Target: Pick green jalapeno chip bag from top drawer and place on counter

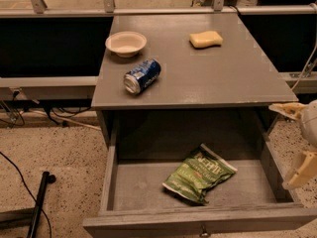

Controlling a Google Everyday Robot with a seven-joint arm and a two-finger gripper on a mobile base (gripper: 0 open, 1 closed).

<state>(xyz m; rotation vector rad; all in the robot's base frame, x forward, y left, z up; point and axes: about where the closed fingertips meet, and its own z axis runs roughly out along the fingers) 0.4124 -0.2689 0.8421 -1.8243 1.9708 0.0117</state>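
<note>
The green jalapeno chip bag (199, 174) lies flat on the bottom of the pulled-out top drawer (133, 185), right of its middle. The counter (208, 73) is the grey top of the cabinet above the drawer. My gripper (295, 140) is at the right edge of the view, beside the drawer's right wall and below the counter's right front corner. Its two pale fingers (300, 170) stand wide apart, one above the other, and hold nothing. It is to the right of the bag and does not touch it.
On the counter stand a white bowl (126, 43) at the back left, a blue soda can (142, 76) on its side near the front left, and a yellow sponge (206, 38) at the back right. A black stand (38, 202) and cables lie on the floor at left.
</note>
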